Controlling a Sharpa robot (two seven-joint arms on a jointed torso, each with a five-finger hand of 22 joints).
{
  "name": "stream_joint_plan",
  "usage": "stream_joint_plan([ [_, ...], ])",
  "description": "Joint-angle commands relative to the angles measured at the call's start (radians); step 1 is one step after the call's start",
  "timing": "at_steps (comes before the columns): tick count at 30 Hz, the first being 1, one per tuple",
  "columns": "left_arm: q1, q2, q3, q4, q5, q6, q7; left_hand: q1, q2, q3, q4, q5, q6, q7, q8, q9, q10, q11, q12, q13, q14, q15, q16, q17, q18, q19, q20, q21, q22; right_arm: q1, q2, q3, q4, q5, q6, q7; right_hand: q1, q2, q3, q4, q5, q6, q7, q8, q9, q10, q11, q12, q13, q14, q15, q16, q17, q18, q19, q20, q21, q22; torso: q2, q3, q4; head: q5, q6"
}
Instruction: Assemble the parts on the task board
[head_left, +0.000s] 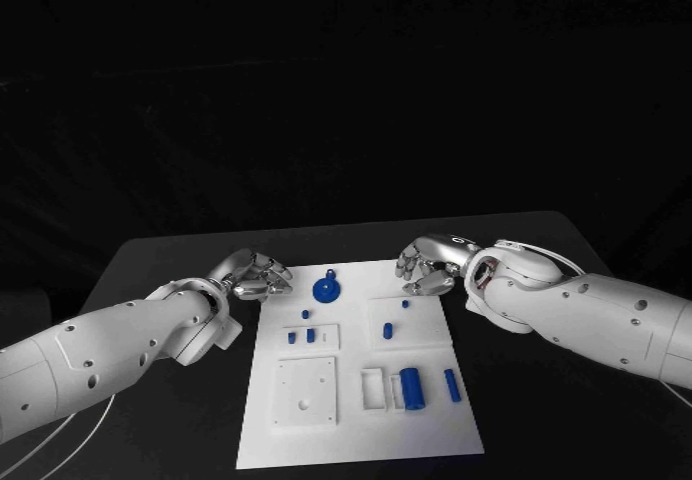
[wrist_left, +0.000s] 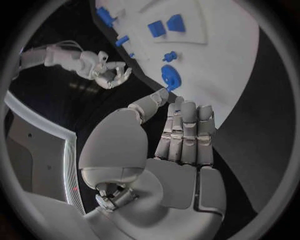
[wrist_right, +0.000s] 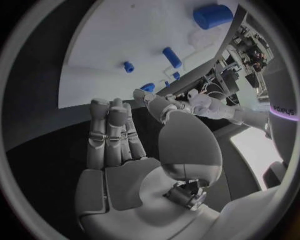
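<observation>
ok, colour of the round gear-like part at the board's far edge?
Blue; the gear-like part shows best in the head view, on the white task board.

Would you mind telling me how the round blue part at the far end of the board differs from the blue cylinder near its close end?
The round part is a flat disc with a small tab; the cylinder is long and lies on its side. The round part sits between the two hands, the cylinder beside a white block nearer the robot. Both are blue, rest on the task board, and neither is held.
</observation>
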Motion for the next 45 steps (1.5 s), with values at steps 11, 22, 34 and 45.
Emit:
stream_joint_plan([
  [11,0.022,-0.033,0.001,0.042,0.357,0.120,0.201,-0.053,0.054,-0.060,-0.055,0.006,-0.010,-0.006,0.039,-0.007,0.045,0.002,0.010,-0.002,-0.035,0.032,-0.300,-0.108,-0.007,-0.068,0.023,-0.168,-0.081,-0.011,0.009,-0.012,0.021,-0.244,0.062,-0.056,-0.005,-0.022,0.036,0.008,-0.035,0.017,-0.005,0.005,-0.002,0.044,0.001,-0.082,-0.006,-0.004,0.007,0.012,0.009,0.043,0.002,-0.004,0.030,0.022,0.001,0.0007,0.0011,0.004,-0.003],
  [22,0.022,-0.033,0.001,0.051,0.372,0.116,0.198,-0.057,0.055,-0.062,-0.058,0.010,-0.017,-0.003,0.042,-0.011,0.047,0.003,0.005,-0.005,-0.030,0.044,-0.351,-0.113,-0.006,-0.075,0.035,-0.189,-0.085,-0.019,0.012,-0.027,0.023,-0.266,0.074,-0.060,0.003,-0.039,0.070,0.026,-0.069,0.029,-0.009,0.007,-0.004,0.076,-0.001,-0.120,-0.004,-0.002,0.005,0.013,0.009,0.043,-0.001,-0.003,0.039,0.021,0.002,0.0008,0.0006,0.006,-0.009],
  [34,0.022,-0.033,0.001,0.051,0.377,0.115,0.195,-0.060,0.055,-0.064,-0.056,0.010,-0.019,-0.003,0.044,-0.013,0.041,0.006,0.002,-0.007,-0.025,0.045,-0.359,-0.110,-0.005,-0.074,0.036,-0.193,-0.084,-0.028,0.024,-0.035,0.015,-0.292,0.068,-0.062,0.023,-0.037,0.121,0.032,-0.132,0.068,-0.025,0.022,0.001,0.136,-0.017,-0.134,0.019,-0.002,-0.011,0.014,0.010,0.043,-0.005,-0.004,0.049,0.020,0.002,0.0010,0.0004,0.006,-0.014],
  [45,0.022,-0.032,0.001,0.049,0.379,0.116,0.192,-0.062,0.056,-0.065,-0.054,0.010,-0.019,-0.002,0.045,-0.013,0.039,0.007,0.001,-0.008,-0.022,0.044,-0.362,-0.107,-0.005,-0.073,0.036,-0.194,-0.083,-0.038,0.031,-0.039,0.020,-0.320,0.073,-0.068,0.038,-0.026,0.195,0.044,-0.212,0.120,-0.045,0.039,0.007,0.196,-0.036,-0.139,0.065,0.000,-0.028,0.013,0.011,0.043,-0.009,-0.002,0.063,0.021,0.001,0.0007,0.0001,0.006,-0.019],
])
